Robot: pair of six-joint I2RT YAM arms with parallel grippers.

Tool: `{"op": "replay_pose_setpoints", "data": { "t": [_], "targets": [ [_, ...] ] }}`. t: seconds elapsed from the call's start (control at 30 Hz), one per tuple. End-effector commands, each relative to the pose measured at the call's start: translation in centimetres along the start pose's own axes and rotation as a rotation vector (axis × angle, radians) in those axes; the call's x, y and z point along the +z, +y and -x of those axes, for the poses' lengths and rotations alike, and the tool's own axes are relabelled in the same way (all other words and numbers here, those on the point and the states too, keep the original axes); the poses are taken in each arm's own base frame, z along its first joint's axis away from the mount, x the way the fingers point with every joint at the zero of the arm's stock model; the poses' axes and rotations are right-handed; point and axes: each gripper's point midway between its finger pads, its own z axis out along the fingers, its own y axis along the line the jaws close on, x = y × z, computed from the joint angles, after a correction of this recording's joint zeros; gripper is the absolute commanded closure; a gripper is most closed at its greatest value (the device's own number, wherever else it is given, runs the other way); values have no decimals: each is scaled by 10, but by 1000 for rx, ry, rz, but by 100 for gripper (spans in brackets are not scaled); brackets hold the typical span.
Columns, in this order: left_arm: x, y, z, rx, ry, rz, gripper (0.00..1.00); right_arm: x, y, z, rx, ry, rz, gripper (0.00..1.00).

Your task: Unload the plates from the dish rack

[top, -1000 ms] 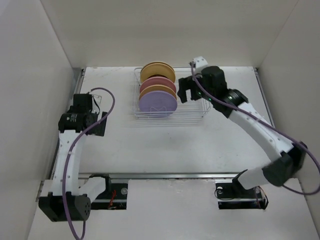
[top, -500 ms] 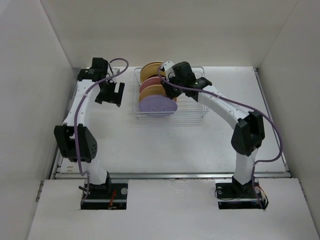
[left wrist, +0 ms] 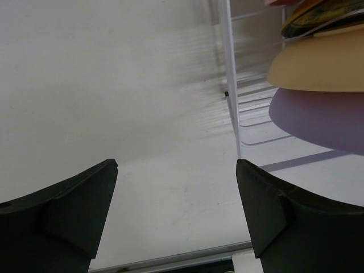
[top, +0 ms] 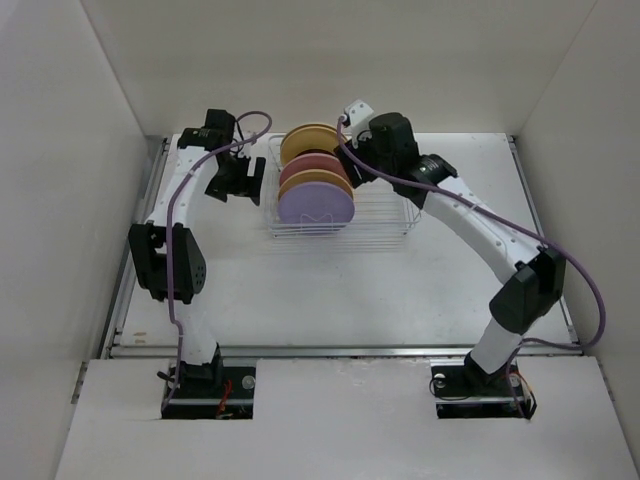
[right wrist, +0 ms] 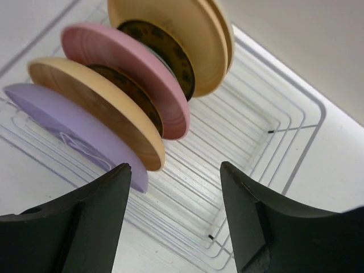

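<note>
The dish rack [top: 385, 222] of thin white wire stands at the back middle of the table. Its left half holds upright plates: lavender [top: 316, 210] in front, then yellow-tan [top: 322, 181], pink [top: 305, 165] and cream [top: 312, 142]. My right gripper [top: 354, 166] is open and empty, above the rack just right of the plates. In the right wrist view [right wrist: 176, 216] it looks down on lavender [right wrist: 68, 125], yellow-tan [right wrist: 94, 102], dark amber [right wrist: 131, 94], pink [right wrist: 128, 68] and cream [right wrist: 170, 31]. My left gripper [top: 252, 178] is open and empty over the table beside the rack's left wall [left wrist: 230, 85].
White walls close in the table on the left, back and right. The rack's right half [right wrist: 256, 131] holds nothing. A metal rail [top: 340, 350] runs along the near edge by the arm bases.
My left arm swung from the table's left side up to the rack's left wall. My right gripper moved from the rack's right part over toward the plates.
</note>
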Motion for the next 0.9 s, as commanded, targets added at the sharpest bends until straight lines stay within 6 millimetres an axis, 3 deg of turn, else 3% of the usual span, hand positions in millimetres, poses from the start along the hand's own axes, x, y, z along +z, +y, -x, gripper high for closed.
{"op": "replay_pose_setpoints", "data": {
  "t": [0.0, 0.17, 0.33, 0.37, 0.5, 0.6, 0.7, 0.73, 0.87],
  "targets": [
    [-15, -13, 11, 15, -59, -30, 18, -24, 14, 28, -28, -115, 84, 32],
    [3, -18, 11, -12, -7, -46, 21, -5, 40, 9, -51, -64, 193, 43],
    [25, -24, 10, -20, 41, -68, 29, 19, 65, 5, -57, -43, 291, 46],
    [30, -28, 11, -21, 43, -72, 36, 32, 74, -11, -62, 4, 308, 46],
    [45, -29, 6, -26, 83, -60, 57, 42, 72, -10, -54, 0, 281, 48],
    [55, -34, -1, -22, 122, -73, 65, 50, 65, -15, -55, 7, 232, 50],
    [61, -40, -7, -42, 153, -83, 86, 47, 62, -12, -55, 1, 217, 71],
    [61, -41, -7, -66, 154, -81, 100, 44, 62, -6, -48, -14, 202, 86],
    [61, -43, -9, -100, 165, -78, 100, 27, 55, 13, -53, -59, 141, 100]
  ]
}}
